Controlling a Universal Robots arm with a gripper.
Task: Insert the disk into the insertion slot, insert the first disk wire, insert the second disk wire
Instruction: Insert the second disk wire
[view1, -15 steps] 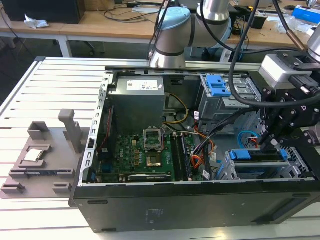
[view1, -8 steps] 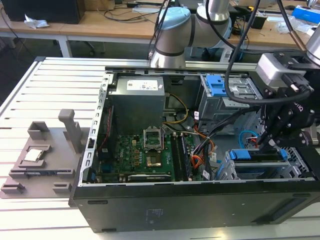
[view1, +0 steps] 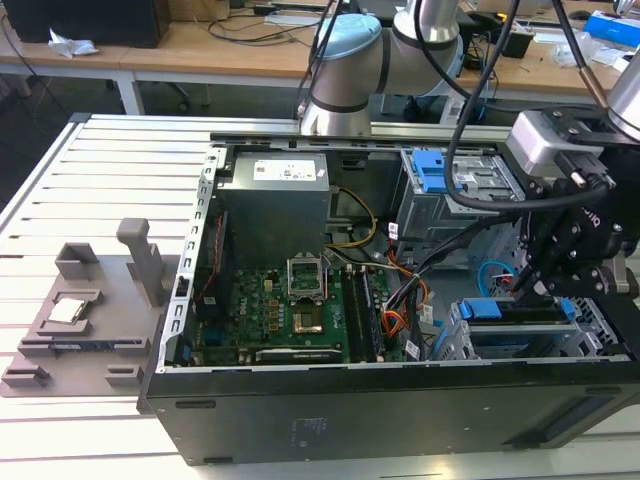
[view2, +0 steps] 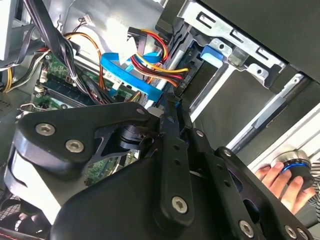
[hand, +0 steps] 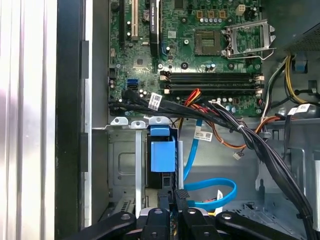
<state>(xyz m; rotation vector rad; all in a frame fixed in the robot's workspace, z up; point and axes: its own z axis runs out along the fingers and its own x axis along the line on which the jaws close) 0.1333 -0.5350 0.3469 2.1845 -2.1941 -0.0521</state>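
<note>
The disk (view1: 520, 320) (blue-framed) sits in the insertion slot (view1: 470, 345).

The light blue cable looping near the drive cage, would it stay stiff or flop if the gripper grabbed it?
The light blue cable probably flops: it is thin, flat and already curls in a loose loop. It likely springs back somewhat. It looks light.

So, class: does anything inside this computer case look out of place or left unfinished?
The light blue cable curls loose over the case floor beside the blue caddy, its end unplugged. A person's hand rests close to the arm.
</note>
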